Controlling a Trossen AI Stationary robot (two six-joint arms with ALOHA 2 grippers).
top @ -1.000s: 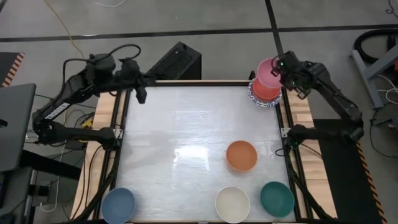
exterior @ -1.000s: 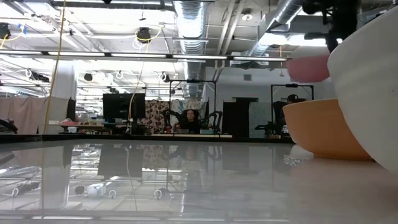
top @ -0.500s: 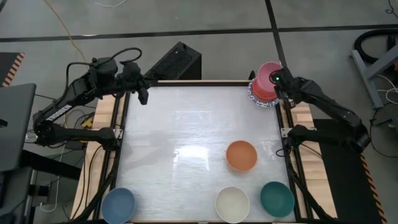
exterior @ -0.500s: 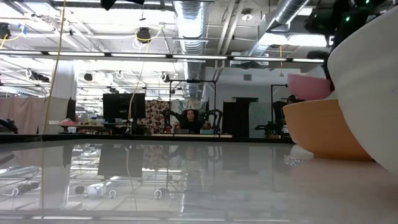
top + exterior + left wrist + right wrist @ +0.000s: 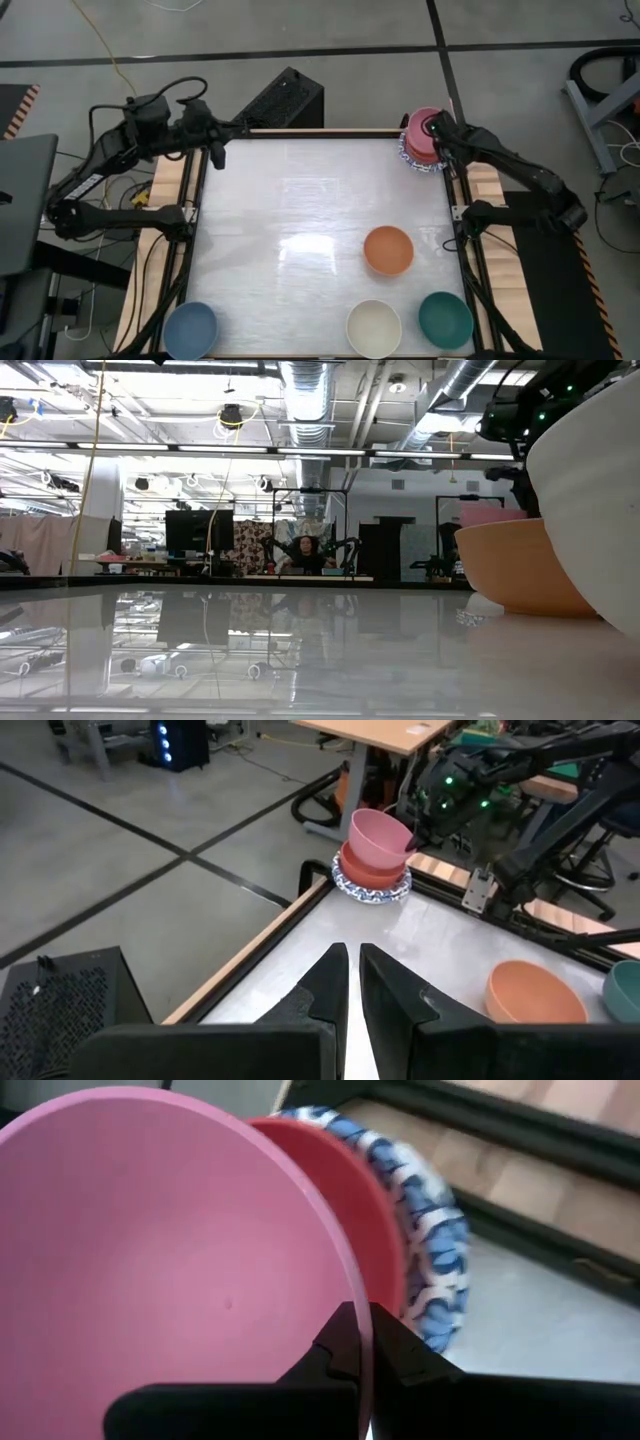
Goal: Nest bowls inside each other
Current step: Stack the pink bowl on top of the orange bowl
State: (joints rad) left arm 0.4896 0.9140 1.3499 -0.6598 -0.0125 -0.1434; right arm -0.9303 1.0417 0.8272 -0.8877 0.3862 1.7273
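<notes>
Bowls: the pink bowl [image 5: 424,124] sits tilted on the red [image 5: 368,872] and blue-rimmed [image 5: 432,1250] stack, rim pinched in the right tool [image 5: 362,1342], likely to seat it. Left tool [image 5: 346,982] waits closed, empty.

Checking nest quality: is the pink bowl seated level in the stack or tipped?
Tipped. The pink bowl leans in the red bowl, one rim edge raised, with the right gripper shut on its rim.
</notes>
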